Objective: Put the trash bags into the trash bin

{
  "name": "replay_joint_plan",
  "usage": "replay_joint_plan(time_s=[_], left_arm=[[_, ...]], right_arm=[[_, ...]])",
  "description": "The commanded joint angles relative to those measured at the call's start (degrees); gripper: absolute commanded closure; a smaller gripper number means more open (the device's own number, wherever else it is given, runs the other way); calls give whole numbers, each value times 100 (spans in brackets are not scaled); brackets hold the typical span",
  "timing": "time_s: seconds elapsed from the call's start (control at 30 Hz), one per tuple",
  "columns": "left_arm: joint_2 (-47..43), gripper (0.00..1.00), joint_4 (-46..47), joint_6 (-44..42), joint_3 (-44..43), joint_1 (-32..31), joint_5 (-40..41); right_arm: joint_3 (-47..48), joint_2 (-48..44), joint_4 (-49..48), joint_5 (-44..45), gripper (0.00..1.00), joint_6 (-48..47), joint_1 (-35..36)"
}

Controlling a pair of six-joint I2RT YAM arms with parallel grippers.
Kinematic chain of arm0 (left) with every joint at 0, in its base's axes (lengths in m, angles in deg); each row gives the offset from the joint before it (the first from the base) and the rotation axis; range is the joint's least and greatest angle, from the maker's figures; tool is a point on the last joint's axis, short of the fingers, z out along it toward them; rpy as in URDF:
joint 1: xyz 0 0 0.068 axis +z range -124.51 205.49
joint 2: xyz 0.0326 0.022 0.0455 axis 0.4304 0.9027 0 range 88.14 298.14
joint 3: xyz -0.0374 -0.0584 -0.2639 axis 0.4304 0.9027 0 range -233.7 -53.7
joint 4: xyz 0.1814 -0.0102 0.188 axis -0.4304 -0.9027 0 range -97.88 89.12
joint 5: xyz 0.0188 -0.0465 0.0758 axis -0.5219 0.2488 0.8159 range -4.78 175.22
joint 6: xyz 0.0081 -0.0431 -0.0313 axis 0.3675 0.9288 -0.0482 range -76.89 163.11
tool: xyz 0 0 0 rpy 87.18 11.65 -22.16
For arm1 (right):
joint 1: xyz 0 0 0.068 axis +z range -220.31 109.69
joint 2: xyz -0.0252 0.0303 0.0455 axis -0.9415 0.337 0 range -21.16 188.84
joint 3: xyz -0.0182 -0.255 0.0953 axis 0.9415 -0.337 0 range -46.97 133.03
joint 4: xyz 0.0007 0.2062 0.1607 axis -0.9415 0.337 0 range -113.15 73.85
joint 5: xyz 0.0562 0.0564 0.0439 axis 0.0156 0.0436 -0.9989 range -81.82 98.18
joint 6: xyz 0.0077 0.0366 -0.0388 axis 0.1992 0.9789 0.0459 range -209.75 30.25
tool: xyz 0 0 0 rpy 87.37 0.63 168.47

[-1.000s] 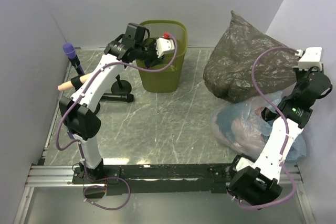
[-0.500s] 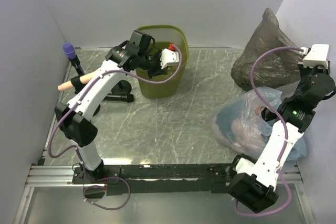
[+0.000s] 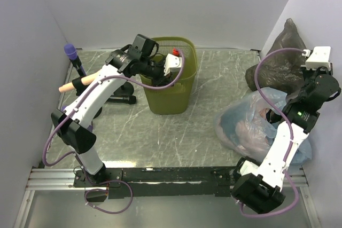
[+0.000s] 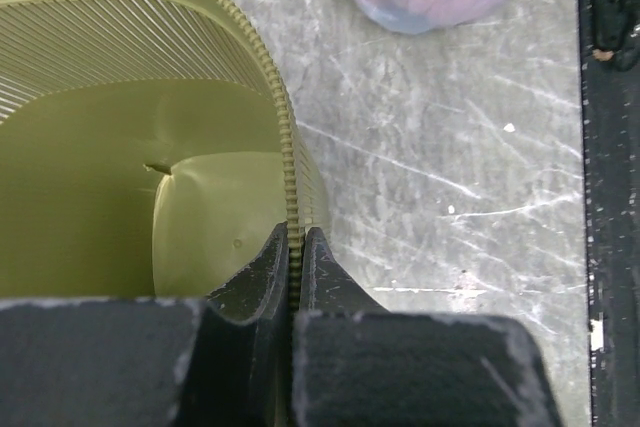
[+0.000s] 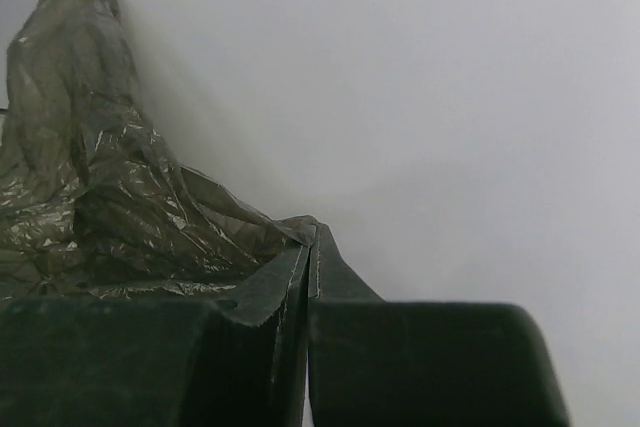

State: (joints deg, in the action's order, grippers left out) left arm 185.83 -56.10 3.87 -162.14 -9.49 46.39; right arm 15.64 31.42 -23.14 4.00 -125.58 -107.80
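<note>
The table [image 3: 214,92] was viewed from high above its near edge. The bin [image 4: 268,82], at 12 o'clock there, was looked down into closely from the left wrist; the dark bag [image 5: 90,207], at 2 o'clock, was faced closely from the right wrist.

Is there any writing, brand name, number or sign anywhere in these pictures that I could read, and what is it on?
None: no text can be read in any view.
The trash bin, the dark trash bag and the clear bluish bag show no print.
The white box on the right wrist bears no legible label.
</note>
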Motion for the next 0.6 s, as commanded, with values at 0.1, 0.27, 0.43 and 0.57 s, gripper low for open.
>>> replay_joint_plan(time_s=[0.1,0.27,0.43,0.57], left_arm=[[-488,99,478,49,-98,-228,-599],[-593,99,538,57,86,-316,-713],[-637,99,740,189,402,-413,-749],[-698,99,1065,426,578,-457,-688]], right_arm=[[358,165,-124,32,100,174,-30],[59,-36,-361,146,100,33,-21],[462,-300,288,-239,100,191,-30],[1006,-406,937,-845,100,682,40]])
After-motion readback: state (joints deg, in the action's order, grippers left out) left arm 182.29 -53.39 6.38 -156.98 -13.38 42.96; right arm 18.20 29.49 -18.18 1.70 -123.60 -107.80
